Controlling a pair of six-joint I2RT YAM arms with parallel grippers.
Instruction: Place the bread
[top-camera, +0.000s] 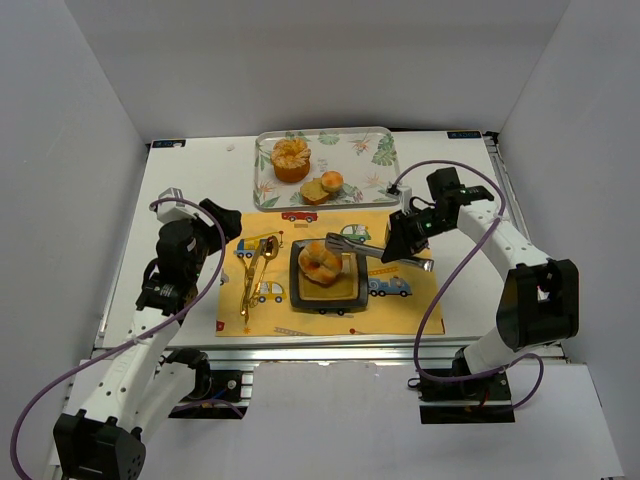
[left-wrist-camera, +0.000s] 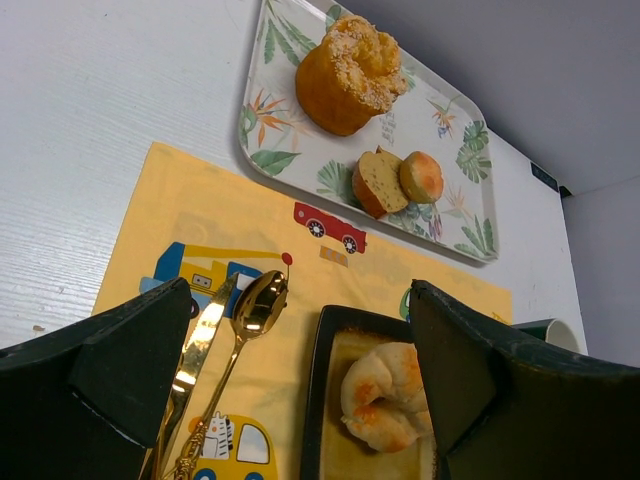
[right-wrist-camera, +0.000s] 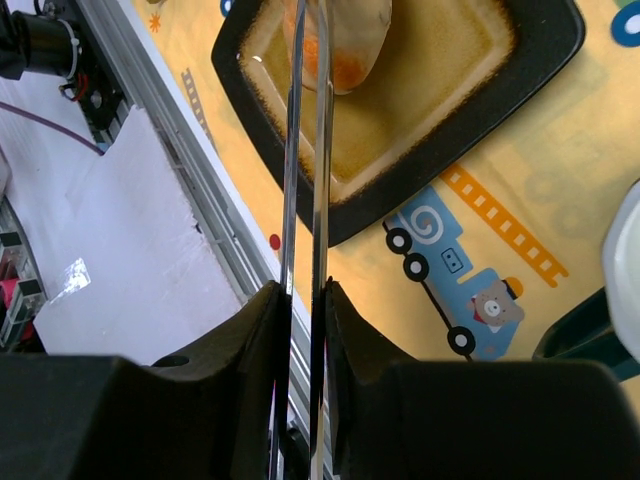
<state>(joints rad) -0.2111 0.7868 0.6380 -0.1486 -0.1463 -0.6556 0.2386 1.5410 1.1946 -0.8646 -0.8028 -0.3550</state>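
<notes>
One bread roll (top-camera: 320, 262) (left-wrist-camera: 388, 395) (right-wrist-camera: 350, 40) lies on the dark square plate (top-camera: 345, 295) (left-wrist-camera: 318, 400) (right-wrist-camera: 450, 110) on the yellow placemat. A smaller roll (top-camera: 331, 181) (left-wrist-camera: 422, 176) rests on the leaf-print tray (top-camera: 370, 150) (left-wrist-camera: 262, 100). My right gripper (top-camera: 405, 240) (right-wrist-camera: 303, 300) is shut on metal tongs (top-camera: 350, 243) (right-wrist-camera: 305, 150), whose two arms reach over the plate to the roll's edge; whether they touch it I cannot tell. My left gripper (top-camera: 225, 222) (left-wrist-camera: 295, 330) hangs open left of the plate, holding nothing.
The tray also carries a frilly orange cake (top-camera: 291, 158) (left-wrist-camera: 348, 73) and a tan slice (top-camera: 313, 190) (left-wrist-camera: 372, 183). A gold spoon (top-camera: 262, 262) (left-wrist-camera: 255, 305) and knife (left-wrist-camera: 200, 340) lie on the mat left of the plate. A dark green mug (left-wrist-camera: 548, 330) stands right of the plate.
</notes>
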